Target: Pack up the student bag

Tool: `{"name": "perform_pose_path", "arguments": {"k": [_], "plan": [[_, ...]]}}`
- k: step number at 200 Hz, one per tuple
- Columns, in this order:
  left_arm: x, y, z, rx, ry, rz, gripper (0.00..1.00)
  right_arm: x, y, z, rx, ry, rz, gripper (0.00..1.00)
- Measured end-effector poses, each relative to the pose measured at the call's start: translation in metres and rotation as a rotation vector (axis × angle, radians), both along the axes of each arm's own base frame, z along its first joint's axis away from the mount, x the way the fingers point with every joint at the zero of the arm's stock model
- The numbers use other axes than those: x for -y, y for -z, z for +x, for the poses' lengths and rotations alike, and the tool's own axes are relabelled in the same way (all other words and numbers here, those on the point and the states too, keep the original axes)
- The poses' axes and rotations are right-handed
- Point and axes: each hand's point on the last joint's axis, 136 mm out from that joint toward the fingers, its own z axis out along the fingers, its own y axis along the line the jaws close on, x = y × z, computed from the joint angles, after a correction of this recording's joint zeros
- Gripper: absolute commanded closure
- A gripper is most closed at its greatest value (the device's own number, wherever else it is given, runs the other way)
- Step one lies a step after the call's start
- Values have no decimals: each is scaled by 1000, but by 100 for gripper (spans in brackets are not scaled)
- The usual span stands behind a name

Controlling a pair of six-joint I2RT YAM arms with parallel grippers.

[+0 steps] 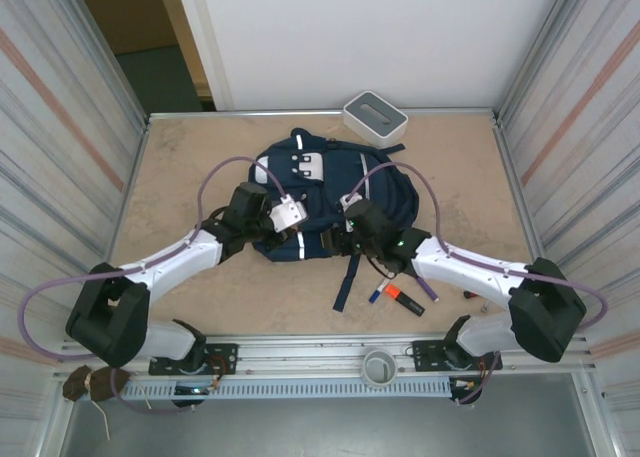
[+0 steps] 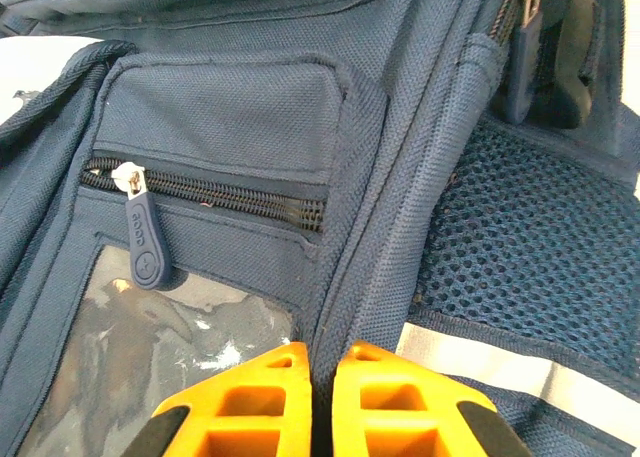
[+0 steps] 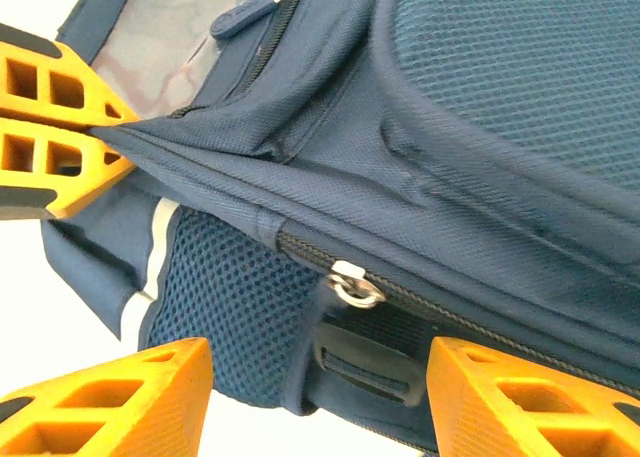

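Since the student bag (image 1: 330, 192) must not slide while I work its zip, I have it lying flat in the middle of the table (image 1: 180, 157), with my left gripper (image 2: 322, 362) pinched tight on a fold of its cloth. My right gripper (image 3: 320, 362) stands spread apart around the little zipper pull (image 3: 352, 285), not squeezing yet.

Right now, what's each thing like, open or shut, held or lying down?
student bag: lying flat on the table.
pocket zip: zipped shut.
left gripper: shut on a seam of the student bag.
right gripper: open, astride the bag's side.
markers: lying loose on the table.
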Motion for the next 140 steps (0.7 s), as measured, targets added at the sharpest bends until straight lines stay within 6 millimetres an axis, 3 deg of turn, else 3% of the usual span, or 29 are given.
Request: {"name": "perform_pose_path", "arguments": {"k": [63, 140], "plan": [[2, -5, -5, -40, 12, -53, 100, -6, 9, 19, 136, 159, -183, 40], [3, -6, -5, -35, 19, -56, 100, 5, 2, 33, 182, 248, -271, 60]]}}
